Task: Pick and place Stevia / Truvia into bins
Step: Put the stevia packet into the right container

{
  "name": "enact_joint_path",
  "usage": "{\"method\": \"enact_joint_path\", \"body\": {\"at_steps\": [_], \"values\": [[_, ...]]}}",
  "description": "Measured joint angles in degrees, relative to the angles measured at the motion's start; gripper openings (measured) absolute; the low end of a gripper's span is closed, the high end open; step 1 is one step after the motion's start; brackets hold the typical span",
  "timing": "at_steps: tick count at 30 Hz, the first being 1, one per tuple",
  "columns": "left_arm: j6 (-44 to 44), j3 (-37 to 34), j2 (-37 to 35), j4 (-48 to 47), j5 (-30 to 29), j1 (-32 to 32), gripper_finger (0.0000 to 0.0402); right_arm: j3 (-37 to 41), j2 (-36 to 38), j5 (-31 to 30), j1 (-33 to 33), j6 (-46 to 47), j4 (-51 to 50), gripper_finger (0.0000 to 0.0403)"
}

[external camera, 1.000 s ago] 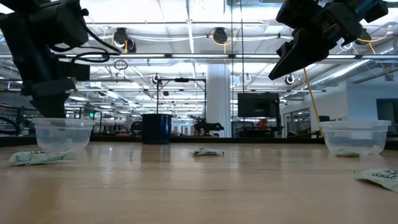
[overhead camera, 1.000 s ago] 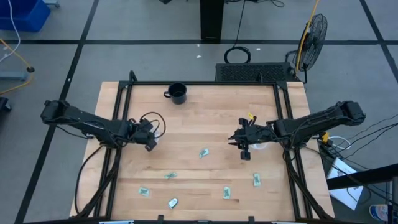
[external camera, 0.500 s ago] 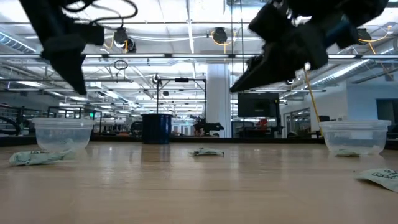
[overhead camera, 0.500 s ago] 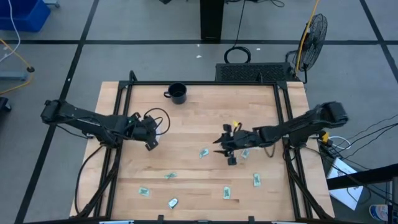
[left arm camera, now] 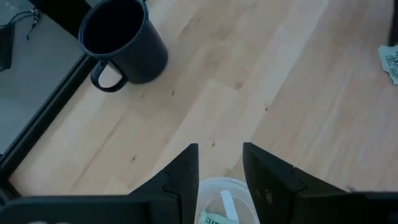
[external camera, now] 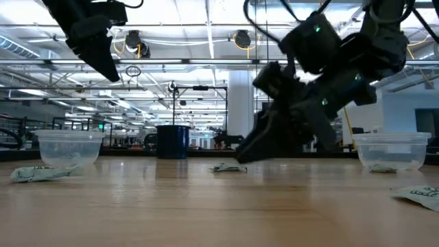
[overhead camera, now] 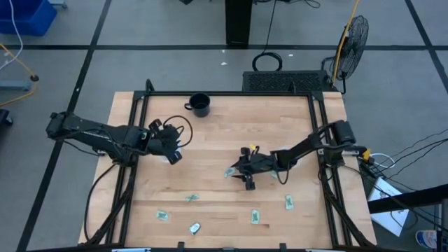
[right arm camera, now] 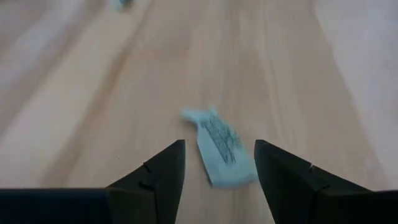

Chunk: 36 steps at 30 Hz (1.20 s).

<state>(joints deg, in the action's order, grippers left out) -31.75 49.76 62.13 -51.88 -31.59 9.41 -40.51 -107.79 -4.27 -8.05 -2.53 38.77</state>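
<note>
A white-and-green Stevia packet point(right arm camera: 219, 149) lies flat on the wood near the table's middle point(overhead camera: 229, 171). My right gripper point(right arm camera: 217, 171) is low over it point(external camera: 245, 154) and open, one finger on either side of the packet's near end, touching nothing. My left gripper point(left arm camera: 221, 171) hangs open above the left bin point(left arm camera: 225, 191), well clear of it in the low view point(external camera: 96, 51). That translucent bin point(external camera: 68, 147) holds a packet point(left arm camera: 213, 218). The right bin point(external camera: 391, 151) stands at the table's right and also holds a packet.
A black mug point(overhead camera: 200, 105) stands at the far edge, left of centre. Several more packets lie along the near half: point(overhead camera: 191, 198), point(overhead camera: 162, 215), point(overhead camera: 194, 227), point(overhead camera: 256, 217), point(overhead camera: 288, 203). Black frame rails point(overhead camera: 129, 175) run along the table's left and right sides.
My right gripper has swung from above the right bin toward the table's left and come down low over the middle packet. My left gripper has risen from just over the left bin and shifted a little toward the far edge. No packet on the table has moved.
</note>
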Motion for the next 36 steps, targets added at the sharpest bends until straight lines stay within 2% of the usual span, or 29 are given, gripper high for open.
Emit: {"method": "enact_joint_path", "body": {"at_steps": [7, 18, 21, 24, 29, 33, 36], "values": [[0.0, 0.0, 0.0, 0.1, -0.5, 0.0, 0.0131, -0.1, -2.5, 0.5, 2.0, 2.9, -1.6, 0.0154], [0.0, 0.0, 0.0, 1.6, -0.5, 0.0, 0.0131, -0.1, -1.8, -0.2, 2.3, 1.7, -1.5, 0.0014], [0.0, 0.0, 0.0, 1.6, -0.5, 0.0, 0.0131, 0.1, 1.3, -1.4, 2.3, 1.9, -4.8, 0.0009], [0.0, 0.0, 0.0, 1.6, -0.4, 0.0, 0.0131, 0.1, 8.6, -7.0, 1.2, 2.3, -13.7, 0.0011], [0.0, 0.0, 0.0, 2.0, -0.1, 0.0, 0.0131, 0.1, 26.8, -20.3, -3.3, 8.6, -41.8, 0.0005], [0.0, 0.0, 0.0, 2.3, -0.1, 0.0, 0.0131, -0.1, 42.2, -21.5, -7.2, 24.7, -61.0, 0.0007], [-0.3, 0.0, 0.0, 2.3, 0.0, 0.0, 0.0131, 0.0, 49.2, -21.2, -9.5, 35.2, -77.5, 0.0007]]}}
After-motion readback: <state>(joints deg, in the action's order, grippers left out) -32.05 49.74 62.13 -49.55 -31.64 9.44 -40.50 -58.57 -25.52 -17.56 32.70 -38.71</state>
